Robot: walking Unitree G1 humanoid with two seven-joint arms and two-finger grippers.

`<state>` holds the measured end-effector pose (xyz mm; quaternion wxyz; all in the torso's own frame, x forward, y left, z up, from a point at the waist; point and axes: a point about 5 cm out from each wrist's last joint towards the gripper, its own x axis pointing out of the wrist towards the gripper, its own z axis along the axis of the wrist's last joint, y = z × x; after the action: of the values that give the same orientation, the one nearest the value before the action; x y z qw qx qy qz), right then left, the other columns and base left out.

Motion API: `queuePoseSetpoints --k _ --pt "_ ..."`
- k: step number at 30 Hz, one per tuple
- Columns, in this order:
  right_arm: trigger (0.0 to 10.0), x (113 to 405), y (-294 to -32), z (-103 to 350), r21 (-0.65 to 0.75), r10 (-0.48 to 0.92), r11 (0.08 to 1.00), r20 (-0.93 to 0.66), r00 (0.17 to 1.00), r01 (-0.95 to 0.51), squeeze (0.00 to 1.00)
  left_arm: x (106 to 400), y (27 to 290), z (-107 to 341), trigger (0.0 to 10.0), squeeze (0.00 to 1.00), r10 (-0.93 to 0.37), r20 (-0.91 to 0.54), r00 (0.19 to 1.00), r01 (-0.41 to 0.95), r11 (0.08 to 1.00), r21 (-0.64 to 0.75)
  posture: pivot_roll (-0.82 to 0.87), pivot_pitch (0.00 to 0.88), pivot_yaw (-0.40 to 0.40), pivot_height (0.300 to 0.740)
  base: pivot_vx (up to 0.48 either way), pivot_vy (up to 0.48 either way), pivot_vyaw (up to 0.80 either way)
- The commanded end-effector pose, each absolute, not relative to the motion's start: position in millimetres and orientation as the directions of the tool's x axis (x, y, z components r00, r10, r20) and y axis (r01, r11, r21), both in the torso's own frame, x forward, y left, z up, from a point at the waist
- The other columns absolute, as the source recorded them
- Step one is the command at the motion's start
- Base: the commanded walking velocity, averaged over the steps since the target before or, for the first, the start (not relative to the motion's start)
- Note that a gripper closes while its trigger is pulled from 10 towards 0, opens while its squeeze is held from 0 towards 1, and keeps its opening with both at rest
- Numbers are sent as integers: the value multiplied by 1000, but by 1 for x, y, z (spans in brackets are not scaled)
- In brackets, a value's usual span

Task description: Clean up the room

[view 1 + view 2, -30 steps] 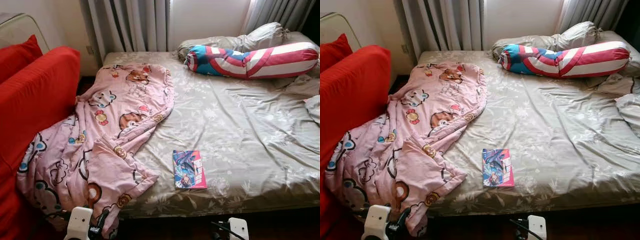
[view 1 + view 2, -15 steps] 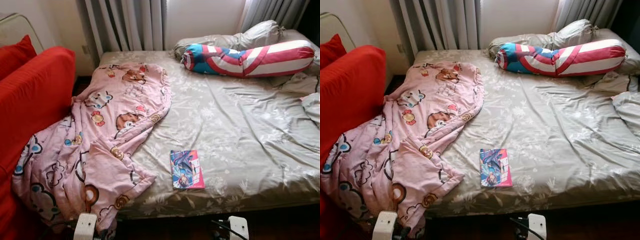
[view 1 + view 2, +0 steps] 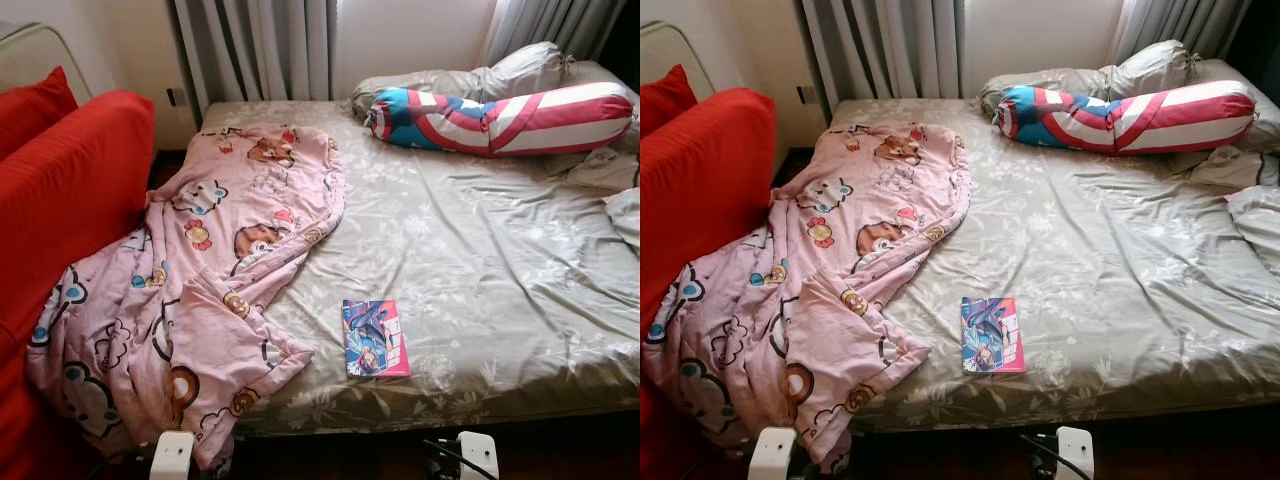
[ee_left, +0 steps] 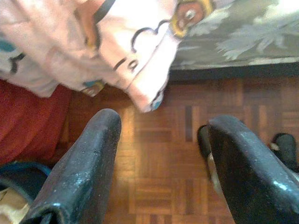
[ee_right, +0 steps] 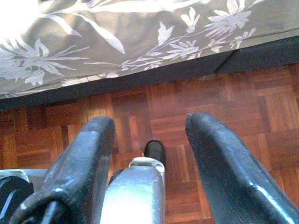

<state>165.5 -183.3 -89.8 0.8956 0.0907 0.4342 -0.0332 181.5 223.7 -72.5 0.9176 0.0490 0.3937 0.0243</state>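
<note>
1. A big bed (image 3: 520, 300) with a grey-green leaf sheet sits in front of the robot.
2. A pink blanket (image 3: 210, 270) with cartoon bears lies on the bed's left side. It runs from about 11 o'clock down to 7 o'clock and hangs over the near edge toward the floor.
3. A small colourful book (image 3: 375, 338) lies flat on the sheet near the front edge, at about 6 o'clock. It is just beside the blanket's corner and does not touch it.
4. A long red, white and blue pillow (image 3: 500, 120) lies across the head of the bed at about 1 o'clock. Grey pillows (image 3: 520, 72) are bunched up behind it.
5. A red sofa (image 3: 70, 190) stands at 9 o'clock, and the blanket leans against it.
6. Grey curtains (image 3: 260, 50) hang at 12 o'clock.
7. The left gripper (image 4: 161, 154) hangs low at 7 o'clock. Its two black fingers are spread wide with nothing between them, just under the blanket's hanging corner and over the wood floor (image 4: 159, 186).
8. The right gripper (image 5: 149, 158) hangs low at 5 o'clock by the bed's edge. Its fingers are spread apart too, and it holds nothing.
</note>
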Motion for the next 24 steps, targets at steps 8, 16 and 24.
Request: queuePoseSetpoints --k 8,16,24 --pt "10000 165 -185 -90 126 19 983 -788 616 131 0 171 223 -78 10000 0 79 -745 662 1 994 105 -34 42 -7 740 0 0 0" --pt "10000 166 -185 -89 103 24 990 -790 613 94 0 171 220 -80 10000 0 77 -752 655 5 994 107 -34 42 -9 740 0 0 409" --pt "10000 166 -185 -90 110 27 989 -791 611 98 0 171 219 -80 10000 0 74 -753 654 9 994 105 -34 40 -10 740 0 0 0"
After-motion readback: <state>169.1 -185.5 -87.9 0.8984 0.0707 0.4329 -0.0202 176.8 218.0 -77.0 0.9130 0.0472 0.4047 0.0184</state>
